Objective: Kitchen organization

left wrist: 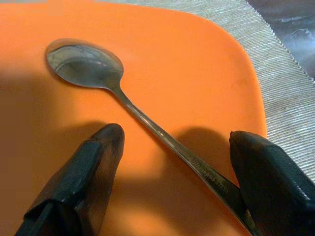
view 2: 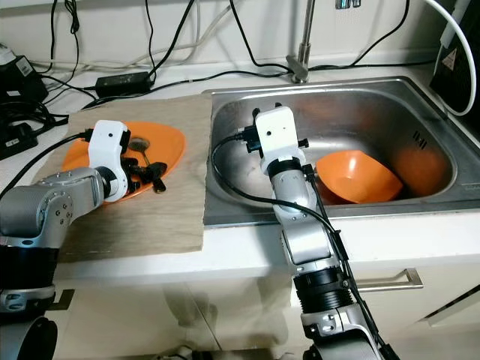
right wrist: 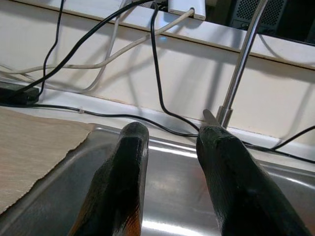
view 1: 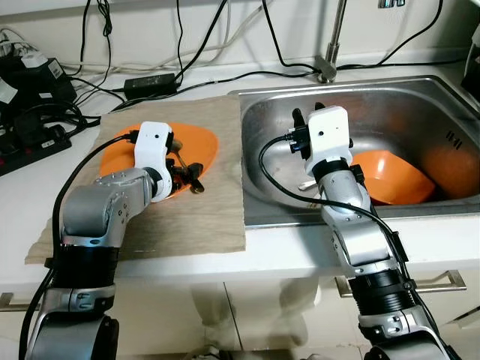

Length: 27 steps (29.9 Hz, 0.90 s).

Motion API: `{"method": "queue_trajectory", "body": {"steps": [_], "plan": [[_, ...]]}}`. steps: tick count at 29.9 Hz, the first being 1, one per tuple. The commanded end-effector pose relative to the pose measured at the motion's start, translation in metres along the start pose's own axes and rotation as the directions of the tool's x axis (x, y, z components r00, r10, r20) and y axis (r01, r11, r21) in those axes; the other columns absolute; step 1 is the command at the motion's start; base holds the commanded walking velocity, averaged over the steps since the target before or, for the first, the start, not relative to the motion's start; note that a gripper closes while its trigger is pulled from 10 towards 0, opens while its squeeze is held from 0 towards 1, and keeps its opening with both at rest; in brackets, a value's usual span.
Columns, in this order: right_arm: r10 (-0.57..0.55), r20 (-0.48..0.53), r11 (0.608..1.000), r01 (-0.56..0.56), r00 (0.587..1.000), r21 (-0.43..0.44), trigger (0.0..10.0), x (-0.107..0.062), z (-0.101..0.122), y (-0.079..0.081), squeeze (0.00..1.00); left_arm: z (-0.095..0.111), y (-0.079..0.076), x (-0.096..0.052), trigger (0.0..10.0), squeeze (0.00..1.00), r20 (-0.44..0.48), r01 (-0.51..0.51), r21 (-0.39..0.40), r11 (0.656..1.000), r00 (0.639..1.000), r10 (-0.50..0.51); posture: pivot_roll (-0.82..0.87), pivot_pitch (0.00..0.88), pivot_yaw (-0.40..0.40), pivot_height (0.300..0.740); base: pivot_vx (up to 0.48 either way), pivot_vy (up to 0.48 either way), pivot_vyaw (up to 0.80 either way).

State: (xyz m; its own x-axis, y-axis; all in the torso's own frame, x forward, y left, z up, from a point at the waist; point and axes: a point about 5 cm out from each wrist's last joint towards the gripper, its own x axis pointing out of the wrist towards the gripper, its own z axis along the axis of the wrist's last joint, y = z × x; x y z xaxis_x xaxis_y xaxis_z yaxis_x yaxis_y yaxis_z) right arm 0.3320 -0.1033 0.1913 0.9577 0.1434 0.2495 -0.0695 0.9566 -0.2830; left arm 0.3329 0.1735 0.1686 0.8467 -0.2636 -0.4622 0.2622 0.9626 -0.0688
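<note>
From the head views we saw an orange plate (view 1: 206,146) on a woven mat (view 1: 217,217), left gripper (left wrist: 174,162) above it. The left wrist view added a shiny metal spoon (left wrist: 86,61) lying on the plate between released fingers (left wrist: 93,162). Our right gripper (right wrist: 172,162), slightly parted and empty, hung over the sink (view 1: 420,97) near an orange bowl (view 1: 394,176).

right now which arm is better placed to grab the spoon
Left. The left gripper hovers open over the plate, fingers straddling the spoon handle. The right gripper is over the sink.
</note>
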Motion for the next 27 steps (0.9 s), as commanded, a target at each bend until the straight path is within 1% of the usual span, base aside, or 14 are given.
{"method": "queue_trajectory", "body": {"steps": [1,2,5,6,7,8,11,14,15,17,18,19,20,27], "plan": [[0.008,-0.010,1.000,-0.008,1.000,0.006,10.0,0.001,0.000,0.001,0.00,-0.021,0.012,0.005,10.0,0.00,-0.103,-0.050,0.015,0.999,0.993,0.051,-0.07,0.000,0.102,0.740,0.000,0.000,0.00],[0.007,-0.010,1.000,-0.007,1.000,0.005,10.0,0.001,0.000,0.001,0.00,-0.024,0.017,0.007,10.0,0.00,-0.112,-0.062,0.026,0.998,0.992,0.065,-0.07,0.000,0.101,0.740,0.000,0.000,0.00],[0.007,-0.010,1.000,-0.007,1.000,0.004,10.0,0.002,0.000,0.000,0.00,-0.026,0.020,0.008,10.0,0.00,-0.118,-0.065,0.036,0.997,0.991,0.069,-0.07,0.000,0.101,0.740,0.000,0.000,0.00],[0.006,-0.009,1.000,-0.006,1.000,0.003,10.0,0.002,0.000,0.000,0.00,-0.027,0.021,0.008,2.5,0.00,-0.120,-0.066,0.035,0.997,0.990,0.070,-0.07,0.000,0.100,0.740,0.000,0.000,0.00],[0.006,-0.009,1.000,-0.006,1.000,0.003,10.0,0.002,0.000,0.000,0.00,-0.027,0.021,0.008,2.5,0.00,-0.120,-0.066,0.035,0.997,0.990,0.070,-0.07,0.000,0.100,0.740,0.000,0.000,0.00],[0.006,-0.009,1.000,-0.006,1.000,0.003,10.0,0.002,0.000,0.000,0.00,-0.028,0.022,0.009,0.0,0.00,-0.119,-0.067,0.036,0.997,0.990,0.071,-0.07,0.000,0.100,0.740,0.000,0.000,0.00],[0.006,-0.009,1.000,-0.006,1.000,0.002,10.0,0.002,0.000,0.000,0.00,-0.031,0.024,0.010,0.0,0.00,-0.125,-0.066,0.030,0.997,0.990,0.069,-0.07,0.000,0.100,0.740,0.000,0.000,0.00],[0.006,-0.008,1.000,-0.006,1.000,0.003,10.0,0.002,0.001,0.000,0.00,-0.034,0.027,0.012,0.0,0.00,-0.140,-0.044,-0.008,0.999,0.989,0.043,-0.07,0.000,0.100,0.740,0.000,0.000,0.00],[0.006,-0.008,1.000,-0.006,1.000,0.003,10.0,0.002,0.001,0.000,0.00,-0.034,0.027,0.012,0.0,0.00,-0.140,-0.044,-0.008,0.999,0.989,0.043,-0.07,0.000,0.100,0.740,0.000,0.000,0.00],[0.006,-0.008,1.000,-0.006,1.000,0.003,10.0,0.002,0.001,0.000,0.00,-0.036,0.027,0.012,0.0,0.00,-0.145,-0.033,-0.039,0.999,0.989,0.027,-0.07,0.000,0.100,0.740,0.000,0.000,0.00],[0.006,-0.008,1.000,-0.006,1.000,0.003,10.0,0.002,0.001,0.000,0.00,-0.036,0.027,0.012,0.0,0.00,-0.145,-0.033,-0.039,0.999,0.989,0.027,-0.07,0.000,0.100,0.740,0.000,0.000,0.00],[0.006,-0.008,1.000,-0.006,1.000,0.005,10.0,0.002,0.001,0.000,0.00,-0.037,0.028,0.012,0.0,0.00,-0.148,-0.025,-0.077,0.997,0.989,0.013,-0.07,0.000,0.099,0.740,0.000,0.000,0.00],[0.006,-0.008,1.000,-0.006,1.000,0.005,10.0,0.002,0.001,0.000,0.00,-0.037,0.028,0.012,0.0,0.00,-0.147,-0.023,-0.087,0.996,0.989,0.010,-0.07,0.000,0.099,0.740,0.000,0.000,0.00],[0.006,-0.011,1.000,-0.006,1.000,0.008,10.0,0.002,0.001,0.000,0.00,-0.035,0.028,0.014,0.0,0.00,-0.131,-0.013,-0.108,0.994,0.991,-0.001,-0.07,0.000,0.099,0.740,0.000,0.000,0.00]]}}
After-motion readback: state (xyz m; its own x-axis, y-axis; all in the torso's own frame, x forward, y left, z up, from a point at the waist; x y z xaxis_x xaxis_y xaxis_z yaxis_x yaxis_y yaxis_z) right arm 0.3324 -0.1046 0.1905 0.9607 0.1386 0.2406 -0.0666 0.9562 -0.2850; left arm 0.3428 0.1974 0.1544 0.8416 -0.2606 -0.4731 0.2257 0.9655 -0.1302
